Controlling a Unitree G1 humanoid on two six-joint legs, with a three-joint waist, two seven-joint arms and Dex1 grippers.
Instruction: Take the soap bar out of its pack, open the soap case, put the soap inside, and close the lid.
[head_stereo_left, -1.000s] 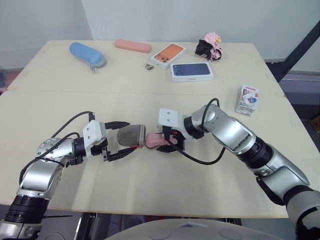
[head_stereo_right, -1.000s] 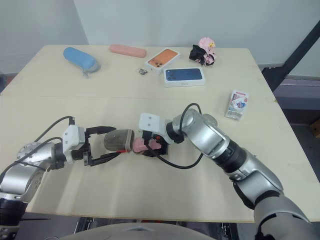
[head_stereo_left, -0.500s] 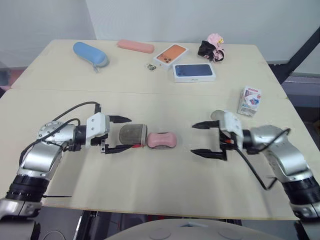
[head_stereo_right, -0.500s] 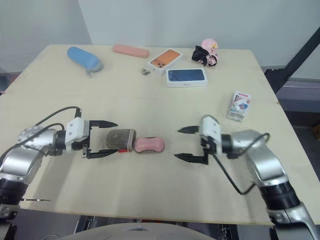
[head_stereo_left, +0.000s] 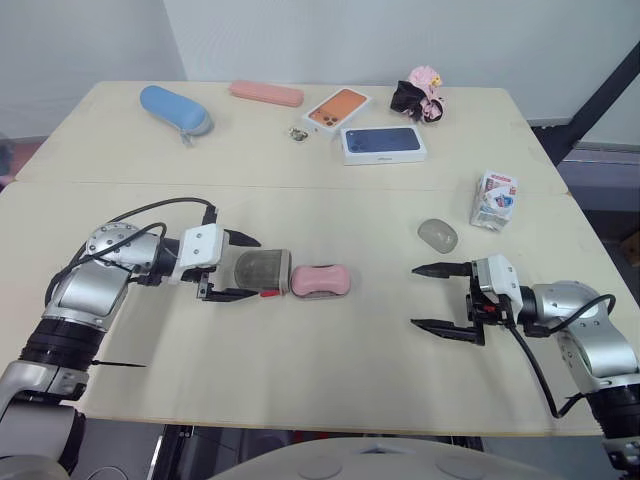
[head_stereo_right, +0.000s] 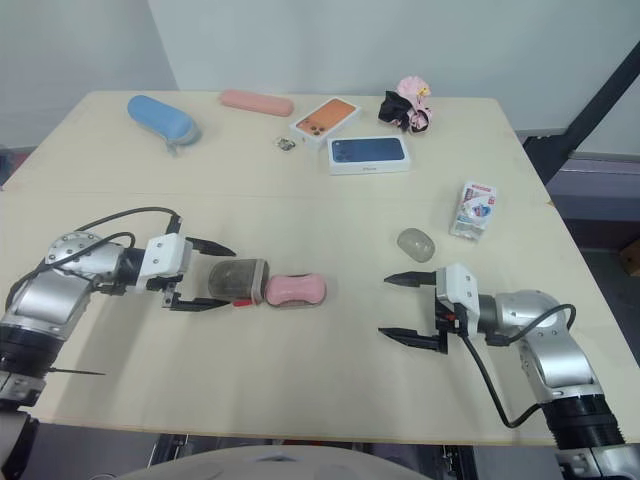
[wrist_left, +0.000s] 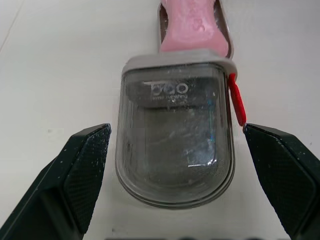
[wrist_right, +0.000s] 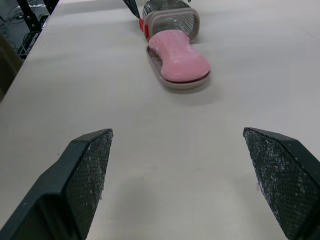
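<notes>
The soap case lies on its side in the middle of the table (head_stereo_left: 330, 380). Its clear grey lid (head_stereo_left: 262, 270) points to the left, and the pink soap bar (head_stereo_left: 321, 281) rests in the shallow tray (wrist_right: 172, 82) sticking out of it. My left gripper (head_stereo_left: 258, 268) is open, one finger on each side of the lid (wrist_left: 175, 145) with a gap on both sides. My right gripper (head_stereo_left: 414, 296) is open with nothing in it, well to the right of the soap (wrist_right: 182, 60). The soap pack (head_stereo_left: 495, 199) stands at the right side of the table.
A small grey oval object (head_stereo_left: 437, 235) lies just beyond my right gripper. At the far side are a blue case (head_stereo_left: 174, 108), a pink case (head_stereo_left: 265, 93), an orange phone box (head_stereo_left: 337, 107), a blue phone box (head_stereo_left: 383, 143) and a black-and-pink trinket (head_stereo_left: 418, 92).
My right gripper let go of the soap and drew back to the right, open. The grey oval object has come into view. My left gripper still straddles the lid.
</notes>
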